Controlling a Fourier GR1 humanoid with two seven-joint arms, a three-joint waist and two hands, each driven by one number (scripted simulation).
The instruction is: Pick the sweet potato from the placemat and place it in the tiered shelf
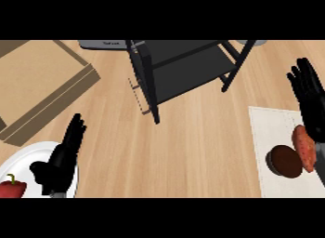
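A wooden counter (192,153) fills the frame. At the upper left lies a flat cardboard box (31,86), tilted. At top centre stands the black tiered shelf (185,69), its dark shelf boards framed by black legs. Along the right edge lies a pale placemat (278,139), and a white plate (18,165) sits in the lower left corner.

The right hand (316,107) comes up along the right edge, over the placemat's far side, its fingers straight and spread, pointing toward the top of the frame; it grips nothing. The left hand (59,162) hovers over the plate at lower left, fingers straight and together, pointing up, thumb out to the side, holding nothing.

The sweet potato (305,148) lies on the placemat just below the right hand, beside the forearm. Touching its left side is a round dark brown item (285,161). A red bell pepper (9,188) rests on the plate.
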